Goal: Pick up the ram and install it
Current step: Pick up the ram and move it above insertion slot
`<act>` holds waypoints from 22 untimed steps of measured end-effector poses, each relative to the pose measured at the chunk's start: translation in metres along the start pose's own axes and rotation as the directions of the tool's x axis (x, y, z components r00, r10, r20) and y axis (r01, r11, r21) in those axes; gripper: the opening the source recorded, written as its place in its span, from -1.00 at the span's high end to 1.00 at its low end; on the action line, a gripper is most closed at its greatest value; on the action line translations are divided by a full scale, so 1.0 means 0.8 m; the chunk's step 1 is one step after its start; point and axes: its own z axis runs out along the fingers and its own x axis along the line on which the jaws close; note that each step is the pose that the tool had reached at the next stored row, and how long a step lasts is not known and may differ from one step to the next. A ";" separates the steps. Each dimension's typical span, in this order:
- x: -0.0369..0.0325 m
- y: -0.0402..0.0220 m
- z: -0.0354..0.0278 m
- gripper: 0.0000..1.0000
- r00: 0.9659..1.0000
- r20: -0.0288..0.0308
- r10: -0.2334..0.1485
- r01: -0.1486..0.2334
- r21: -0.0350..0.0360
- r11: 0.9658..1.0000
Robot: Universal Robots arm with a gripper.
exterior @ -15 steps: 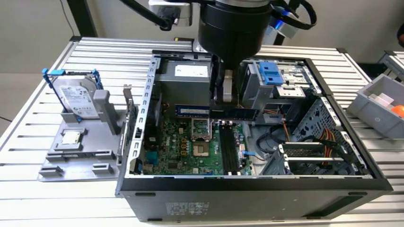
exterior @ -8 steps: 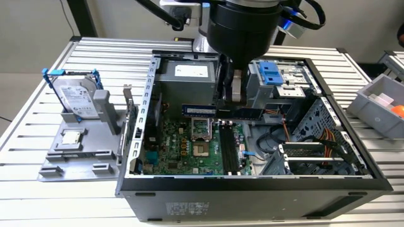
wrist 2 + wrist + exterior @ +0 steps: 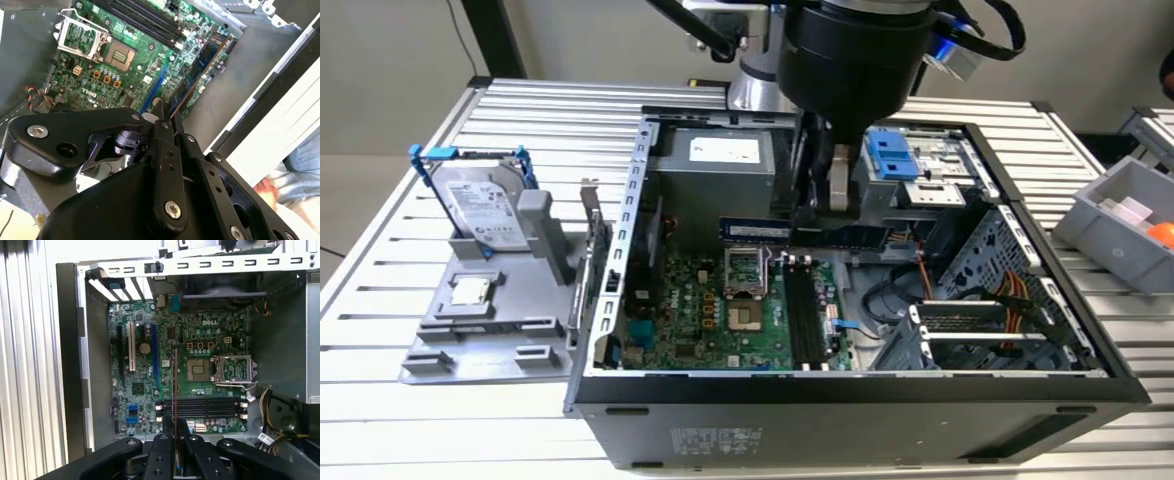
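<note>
Over the motherboard (image 3: pixel 200 335) inside the case (image 3: pixel 70 365), your claw (image 3: pixel 176 437) pinches the ram (image 3: pixel 175 390); you see it edge-on in the first wrist view, its middle hidden behind the claw in the exterior view.

gripper (image 3: pixel 167 114): jaws closed on the ram (image 3: pixel 198 69) near its middle | ram: sticks out on both sides of the jaws, held over the green motherboard (image 3: pixel 131 80) | memory slots (image 3: pixel 142 22): apart from the ram | processor socket (image 3: pixel 118 55): uncovered, metal frame (image 3: pixel 82 32) flipped open beside it
</note>
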 end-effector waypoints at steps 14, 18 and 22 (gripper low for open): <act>-0.0354 -0.0168 -0.0016 1.00 1.000 0.000 0.000 0.000 0.000 1.000; -0.0433 -0.0202 -0.0020 1.00 1.000 0.000 0.000 0.000 0.000 1.000; -0.0541 -0.0233 -0.0024 1.00 1.000 0.000 -0.001 0.001 0.000 1.000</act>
